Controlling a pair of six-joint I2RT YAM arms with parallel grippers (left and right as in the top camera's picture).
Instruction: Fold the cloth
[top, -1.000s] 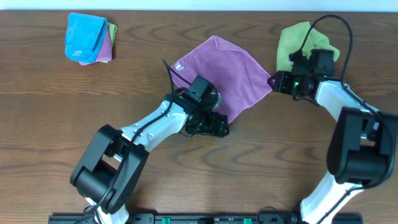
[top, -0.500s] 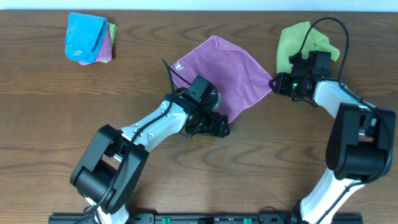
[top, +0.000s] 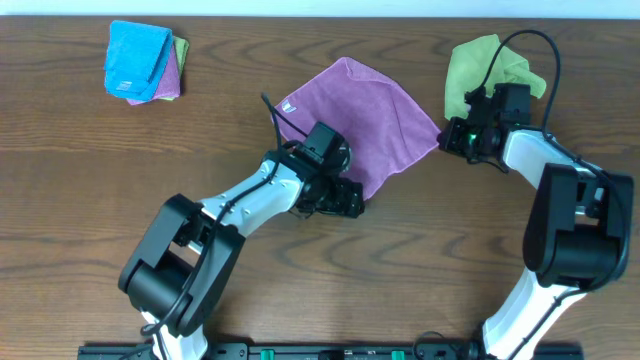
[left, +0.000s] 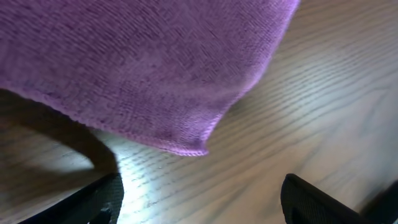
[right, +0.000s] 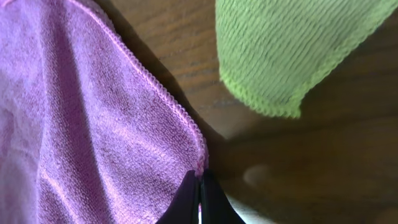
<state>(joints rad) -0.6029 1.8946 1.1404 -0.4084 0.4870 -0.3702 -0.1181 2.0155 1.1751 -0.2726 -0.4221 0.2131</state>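
Right jaws: cloth (right: 93, 124), green cloth (right: 280, 50) near

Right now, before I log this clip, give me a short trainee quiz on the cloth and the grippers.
1. True or false: the left gripper is shut on the cloth.
2. The right gripper pinches the cloth at: A) its tag edge, B) the corner nearest the green cloth, C) its middle.
3. Fill in: the top cloth of the stack in the far corner is ___.
Key: 1 false, it stands open by the near corner; 2 B; 3 blue.
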